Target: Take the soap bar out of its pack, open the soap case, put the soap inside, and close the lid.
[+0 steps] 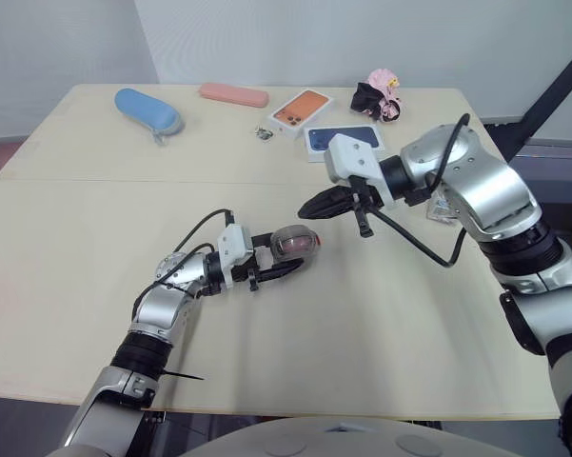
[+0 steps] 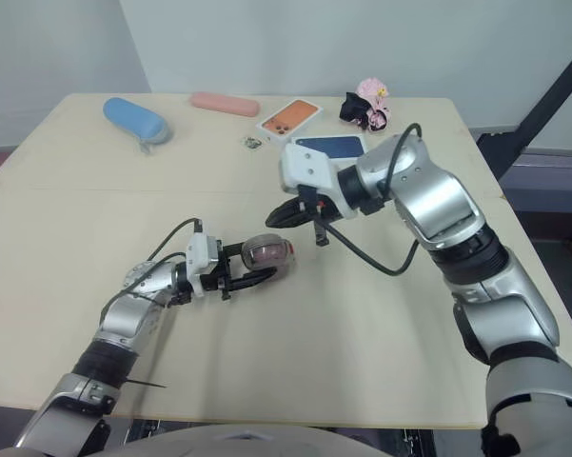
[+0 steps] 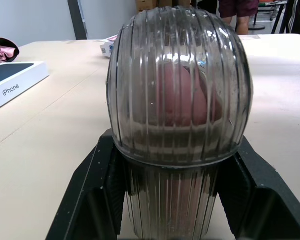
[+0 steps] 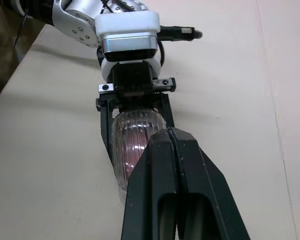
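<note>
Broadly, the pale table (image 1: 362,333) carries everything, and the work sits in its middle, between the two arms. Far beyond both claws, along the back edge, lie a blue glasses case (image 1: 147,110), a dark phone box (image 1: 343,139) and an orange phone box (image 1: 301,109); none of them bear on the job.

The left claw (image 1: 290,255) is low over the table and clamped on the soap case (image 1: 297,241), one black finger on each side of its ribbed clear body. The right claw (image 1: 314,205) hangs just above and beyond the case's rounded end, apart from it. Its two fingers are pressed flat together and hold nothing.

Inside the case, between the left claw's fingers, the pink soap (image 3: 182,95) shows through the ribs. The domed lid appears to sit down on the lower half, with a seam running round the join.

By my reading, the task is at its last step: the soap is in and the lid is down or nearly so. The next move calls for the right claw to open and come round the case's free end to grip it, while the left grip stays firm so the smooth case does not twist or slip out.
</note>
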Action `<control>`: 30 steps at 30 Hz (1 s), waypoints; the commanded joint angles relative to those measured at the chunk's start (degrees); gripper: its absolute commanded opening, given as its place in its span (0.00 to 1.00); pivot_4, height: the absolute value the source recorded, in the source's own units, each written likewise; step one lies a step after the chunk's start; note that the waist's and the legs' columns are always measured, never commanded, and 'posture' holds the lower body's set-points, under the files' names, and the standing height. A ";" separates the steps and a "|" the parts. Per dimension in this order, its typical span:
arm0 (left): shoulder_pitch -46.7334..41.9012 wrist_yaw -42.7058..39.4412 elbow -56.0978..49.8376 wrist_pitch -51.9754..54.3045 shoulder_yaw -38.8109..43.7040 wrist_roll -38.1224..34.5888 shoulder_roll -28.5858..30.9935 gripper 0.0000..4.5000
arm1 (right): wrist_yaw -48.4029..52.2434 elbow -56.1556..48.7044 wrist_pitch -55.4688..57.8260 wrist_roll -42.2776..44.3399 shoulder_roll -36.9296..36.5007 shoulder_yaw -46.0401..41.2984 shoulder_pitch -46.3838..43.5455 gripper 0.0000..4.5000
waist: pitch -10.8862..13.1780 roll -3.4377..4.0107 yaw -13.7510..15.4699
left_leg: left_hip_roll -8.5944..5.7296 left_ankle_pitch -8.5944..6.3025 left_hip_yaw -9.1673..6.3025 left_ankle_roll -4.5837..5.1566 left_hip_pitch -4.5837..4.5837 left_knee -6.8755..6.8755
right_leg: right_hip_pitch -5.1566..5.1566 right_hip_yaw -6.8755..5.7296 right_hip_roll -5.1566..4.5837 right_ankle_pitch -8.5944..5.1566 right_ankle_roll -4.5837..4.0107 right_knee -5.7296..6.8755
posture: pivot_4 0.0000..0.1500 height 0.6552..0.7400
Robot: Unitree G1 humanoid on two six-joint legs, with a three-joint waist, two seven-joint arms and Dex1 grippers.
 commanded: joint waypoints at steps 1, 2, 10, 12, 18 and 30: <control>1.16 -0.96 -3.64 1.11 1.39 -2.03 1.01 0.43 | 1.32 -1.26 -3.43 3.15 -1.15 -4.27 2.24 0.18 | 0.00 0.00 0.05 | 0.00 0.00 0.00 0.00 -0.01 0.00 | -0.02 0.00 0.01 0.00 0.00 -0.01 | 1.00 1.00; 1.53 -1.09 -4.34 1.25 1.31 -2.11 1.13 0.43 | 1.74 -1.55 -4.43 3.37 -1.51 -4.51 3.16 0.26 | 0.00 0.00 0.09 | 0.00 0.00 0.00 0.01 -0.03 0.01 | -0.02 0.00 0.03 0.00 0.00 -0.01 | 1.00 1.00; 6.21 -1.86 -9.28 1.07 0.05 -2.33 0.42 0.43 | 3.81 -4.00 -10.04 4.20 -3.01 -4.32 8.93 0.86 | 0.01 0.00 0.22 | 0.00 -0.02 -0.02 0.03 -0.10 0.00 | -0.04 -0.06 0.12 0.00 0.01 -0.16 | 1.00 1.00; 6.81 -2.06 -8.80 -0.54 -0.26 -1.47 -0.09 0.43 | 3.54 -5.17 -10.63 4.03 -3.12 -3.63 10.28 0.99 | 0.01 0.00 0.24 | -0.01 -0.02 -0.01 0.03 -0.09 0.00 | -0.06 -0.06 0.10 0.00 0.01 -0.21 | 1.00 1.00; 6.43 -1.34 -6.72 -2.39 -0.57 0.09 -0.88 0.43 | 1.92 -7.13 -9.96 3.72 -2.02 -1.63 12.24 0.99 | 0.01 0.00 0.08 | -0.01 -0.02 -0.02 0.04 -0.06 0.01 | -0.07 -0.05 0.02 0.00 0.01 -0.29 | 1.00 1.00; 5.78 -0.49 -6.33 -2.57 -0.60 0.85 -0.90 0.43 | -1.64 -3.87 -8.33 2.73 2.36 1.73 11.70 0.99 | 0.01 0.00 0.06 | -0.01 -0.01 -0.02 0.03 -0.04 0.01 | -0.06 -0.04 0.01 0.00 0.01 -0.28 | 1.00 1.00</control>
